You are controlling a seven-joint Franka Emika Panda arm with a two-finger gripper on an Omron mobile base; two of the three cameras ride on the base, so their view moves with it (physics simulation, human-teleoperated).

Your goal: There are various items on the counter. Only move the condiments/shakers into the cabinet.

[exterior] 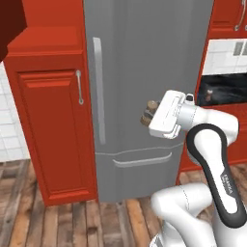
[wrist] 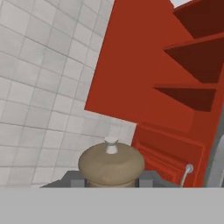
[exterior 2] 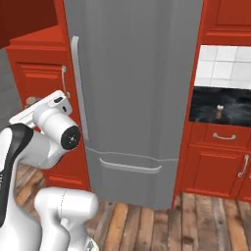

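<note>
Midway, by the look of it. Tan turned-wood mill-shaped shaker point(wrist: 111, 164) with a small pale knob on top is off the tabletop and carried in the white arm's two-finger gripper point(exterior: 147, 115). Hand view: the dark finger tips sit tight against both sides of the shaker's body, just under its domed cap. Jaws well apart, pinching the shaker; nothing else touched.

Left base view: the shaker's brown end pokes out of the gripper, held out in front of the tall grey refrigerator point(exterior: 140, 72), off the floor and near no surface.

Hand view faces the red wood cabinet point(wrist: 144, 78); dark red shelves point(wrist: 192, 94) show at upper right, beside a white tiled wall point(wrist: 39, 87). No shaker visible on those shelves, so I judge none stowed yet.

Right base view: brown shaker with a white ball top point(exterior 2: 218, 112) stands on the black marble-look tabletop point(exterior 2: 230, 105), far right, well apart from the arm.

Left to do, as I read it: set the tan shaker on a shelf, release, go back for the brown one. The third, dark squat item I cannot pick out.
</note>
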